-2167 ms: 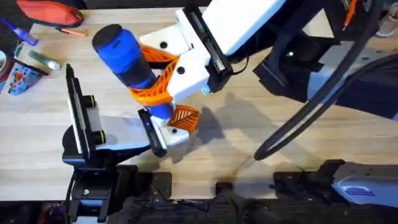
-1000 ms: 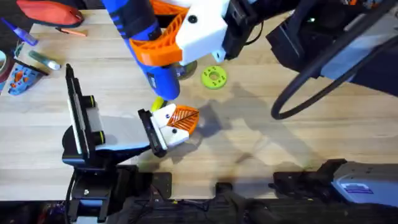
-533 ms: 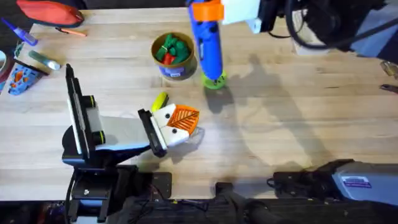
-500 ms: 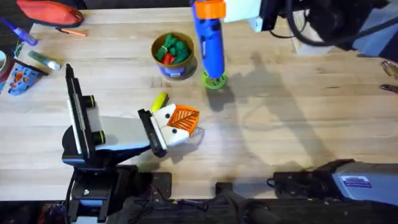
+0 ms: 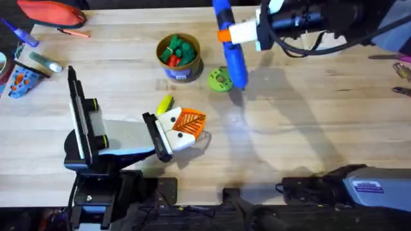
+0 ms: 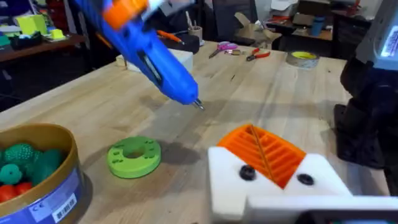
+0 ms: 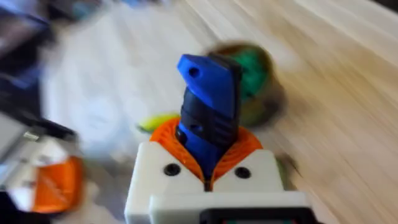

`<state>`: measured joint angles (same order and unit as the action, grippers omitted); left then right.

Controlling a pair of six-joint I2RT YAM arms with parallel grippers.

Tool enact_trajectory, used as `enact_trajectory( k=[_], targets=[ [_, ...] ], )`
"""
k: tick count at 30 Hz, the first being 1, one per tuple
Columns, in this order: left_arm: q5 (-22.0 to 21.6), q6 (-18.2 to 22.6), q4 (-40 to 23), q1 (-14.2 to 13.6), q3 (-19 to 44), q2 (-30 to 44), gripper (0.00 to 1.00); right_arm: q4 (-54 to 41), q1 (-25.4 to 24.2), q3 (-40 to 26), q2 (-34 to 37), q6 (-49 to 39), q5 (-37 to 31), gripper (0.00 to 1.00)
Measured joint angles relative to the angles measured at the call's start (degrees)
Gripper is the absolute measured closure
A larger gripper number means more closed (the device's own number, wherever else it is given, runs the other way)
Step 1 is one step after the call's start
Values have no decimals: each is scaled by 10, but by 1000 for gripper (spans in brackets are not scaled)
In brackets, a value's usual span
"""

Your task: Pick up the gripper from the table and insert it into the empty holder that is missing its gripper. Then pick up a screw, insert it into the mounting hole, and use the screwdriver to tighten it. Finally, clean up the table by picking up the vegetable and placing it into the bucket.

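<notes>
Both right jaws clamp the screwdriver (image 5: 231,48) mid-body.

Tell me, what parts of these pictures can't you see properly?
- The yellow vegetable: in the overhead view, its lower end is hidden behind the holder; in the right wrist view it is a blur.
- The bucket: in the left wrist view, the picture's edge cuts it off.
- The screwdriver: in the overhead view, its metal tip is too small to make out, and the right claw covers part of its body.
</notes>
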<state>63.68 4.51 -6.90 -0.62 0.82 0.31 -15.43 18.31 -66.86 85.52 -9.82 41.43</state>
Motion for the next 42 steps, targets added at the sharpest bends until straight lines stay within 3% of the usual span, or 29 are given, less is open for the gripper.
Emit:
enact_trajectory(
  k=[2, 3, 7, 9, 10, 16, 19, 22, 23, 27, 33, 42],
  targets=[
    [0, 0, 0, 0, 0, 0, 985, -61, 0, -21, 0, -47, -57, 982],
    [0, 0, 0, 0, 0, 0, 985, -129, 0, -63, 0, -113, -139, 982],
    [0, 0, 0, 0, 0, 0, 985, -201, 0, -115, 0, -211, -237, 982],
    [0, 0, 0, 0, 0, 0, 985, -221, -1, -125, 0, -270, -277, 982],
    [0, 0, 0, 0, 0, 0, 985, -272, -1, -128, 0, -381, -336, 982],
    [0, 0, 0, 0, 0, 0, 985, -349, -4, -128, 3, -536, -446, 982],
    [0, 0, 0, 0, 0, 0, 985, -363, -9, -128, 21, -570, -471, 982],
    [0, 0, 0, 0, 0, 0, 985, -405, -11, -129, 97, -595, -500, 982],
    [0, 0, 0, 0, 0, 0, 985, -407, -11, -129, 150, -600, -510, 982],
    [0, 0, 0, 0, 0, 0, 985, -406, -11, -129, 205, -605, -524, 982],
    [0, 0, 0, 0, 0, 0, 985, -376, -11, -129, 245, -608, -543, 982],
    [0, 0, 0, 0, 0, 0, 985, -363, -11, -129, 249, -607, -547, 960]
  ],
)
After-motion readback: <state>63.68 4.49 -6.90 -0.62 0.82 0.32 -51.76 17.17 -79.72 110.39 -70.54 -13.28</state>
